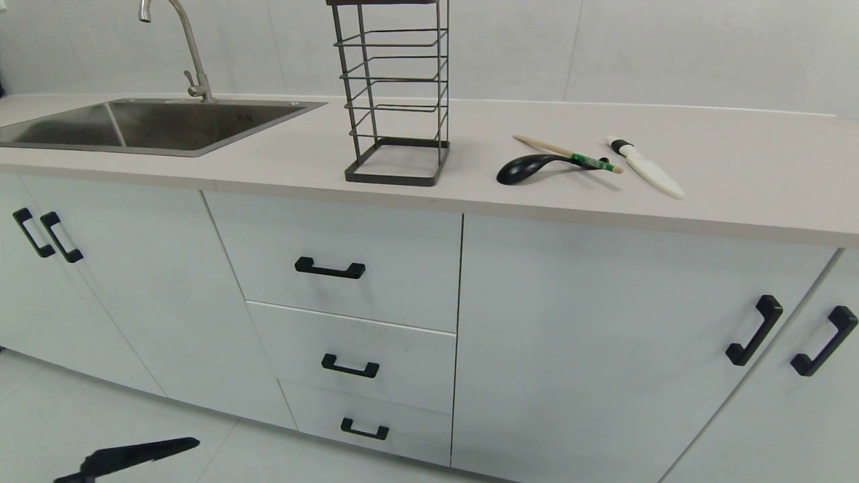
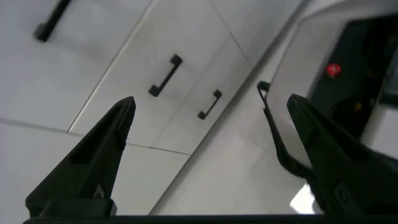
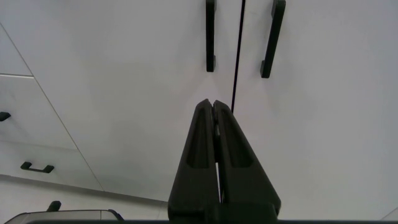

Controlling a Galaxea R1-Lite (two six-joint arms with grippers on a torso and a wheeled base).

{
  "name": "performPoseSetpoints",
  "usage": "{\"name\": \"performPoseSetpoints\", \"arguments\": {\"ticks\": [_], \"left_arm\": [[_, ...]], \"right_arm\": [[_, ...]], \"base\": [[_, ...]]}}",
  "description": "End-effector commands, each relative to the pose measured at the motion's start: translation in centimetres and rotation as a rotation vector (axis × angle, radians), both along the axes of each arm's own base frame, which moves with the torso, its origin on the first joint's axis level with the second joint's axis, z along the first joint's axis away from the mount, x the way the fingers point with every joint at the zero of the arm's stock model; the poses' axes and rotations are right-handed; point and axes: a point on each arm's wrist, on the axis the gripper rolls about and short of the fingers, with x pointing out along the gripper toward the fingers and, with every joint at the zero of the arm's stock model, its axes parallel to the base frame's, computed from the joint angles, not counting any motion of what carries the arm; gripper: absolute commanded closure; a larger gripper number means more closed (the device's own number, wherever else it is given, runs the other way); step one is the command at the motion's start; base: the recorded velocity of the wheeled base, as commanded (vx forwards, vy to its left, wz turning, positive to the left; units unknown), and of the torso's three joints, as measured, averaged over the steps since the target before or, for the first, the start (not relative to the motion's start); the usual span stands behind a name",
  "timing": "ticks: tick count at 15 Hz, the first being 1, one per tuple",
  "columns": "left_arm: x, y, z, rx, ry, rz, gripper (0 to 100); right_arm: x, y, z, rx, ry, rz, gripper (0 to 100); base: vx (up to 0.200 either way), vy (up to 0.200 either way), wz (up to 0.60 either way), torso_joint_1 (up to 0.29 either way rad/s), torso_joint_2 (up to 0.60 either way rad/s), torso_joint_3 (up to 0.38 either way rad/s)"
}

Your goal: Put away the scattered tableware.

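Note:
On the countertop (image 1: 738, 168), right of centre, lie a black spoon (image 1: 527, 168), a wooden chopstick (image 1: 567, 153) with a green band propped across the spoon's handle, and a white knife (image 1: 647, 169) with a black band. My left gripper (image 2: 211, 109) hangs low by the floor, open with nothing between its fingers (image 1: 141, 453), well below the counter. My right gripper (image 3: 212, 104) is shut and empty, facing the white cabinet doors.
A tall black wire rack (image 1: 397, 100) stands mid-counter, left of the tableware. A steel sink (image 1: 154, 124) with a faucet (image 1: 181, 40) sits at the far left. Below are white cabinets and three drawers with black handles (image 1: 329, 270).

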Motion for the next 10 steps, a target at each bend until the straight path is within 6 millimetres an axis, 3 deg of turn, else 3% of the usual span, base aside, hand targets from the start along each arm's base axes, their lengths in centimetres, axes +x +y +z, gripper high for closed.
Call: {"name": "performPoseSetpoints", "arguments": {"ticks": [1,6,10], "left_arm": [[1.5,-0.5,-1.4,0.133,0.071,-0.055,0],[3.0,-0.9,-2.1,0.257,0.102,-0.067,0],[5.3,-1.9,-2.9,0.319,0.115,-0.066,0]], "right_arm": [[0.0,0.0,0.0,0.0,0.003,0.0,100],[0.0,0.0,0.0,0.0,0.001,0.0,100],[0.0,0.0,0.0,0.001,0.002,0.0,100]], "base": [[0.0,0.0,0.0,0.0,0.0,0.0],[0.0,0.0,0.0,0.0,0.0,0.0],[0.0,0.0,0.0,0.0,0.0,0.0]]}}
